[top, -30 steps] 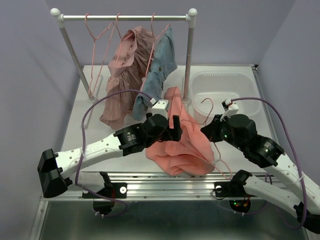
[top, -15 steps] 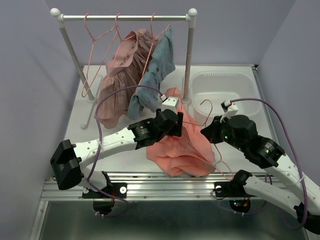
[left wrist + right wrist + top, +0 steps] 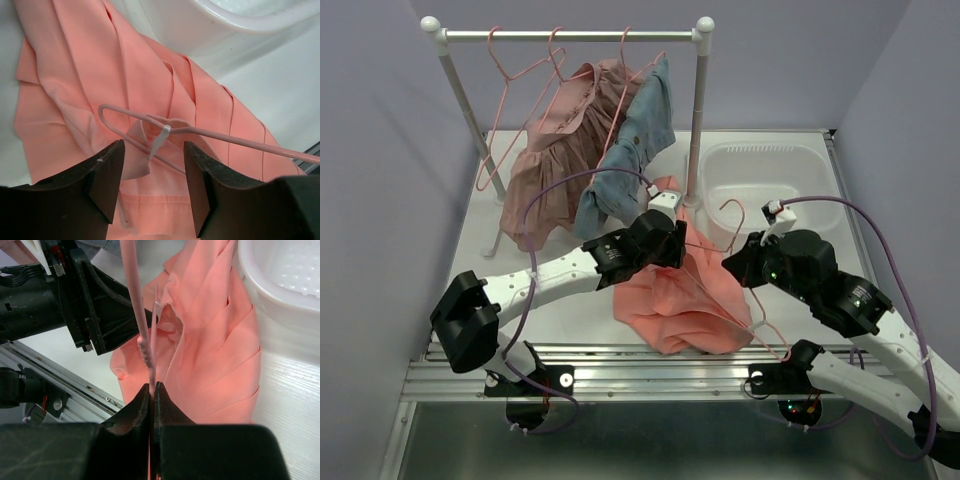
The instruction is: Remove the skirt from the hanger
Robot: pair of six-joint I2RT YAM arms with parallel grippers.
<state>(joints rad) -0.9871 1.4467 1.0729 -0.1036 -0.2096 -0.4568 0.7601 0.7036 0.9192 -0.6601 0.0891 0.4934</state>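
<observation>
- Top external view: the dusty-pink skirt of thin gathered fabric with ruffled tiers [image 3: 555,170] hangs under the white clothes rail [image 3: 570,35] at the back left. It is tilted, and its hem is low over the white counter [image 3: 570,310].
- A blue-grey garment [image 3: 635,150] hangs just beside the skirt on its right and touches it.
- Both arms are well apart from the skirt. They reach over a smooth coral-orange garment [image 3: 680,290] that lies crumpled on the counter in front of a white plastic basin [image 3: 760,148].
- Left wrist view: the left claw [image 3: 153,147] hovers over the coral-orange garment with its fingers apart. The looped end of a thin pink wire hanger [image 3: 225,135] lies between them, along with a small white strap [image 3: 159,140] and a fold of the cloth. I cannot tell whether the fingers touch any of these.
- Right wrist view: the right claw [image 3: 151,390] is pressed together on the wire of the thin pink wire hanger, which rises from it past the coral-orange garment.
- The left claw shows dark at the upper left of the right wrist view, close to the hanger.
</observation>
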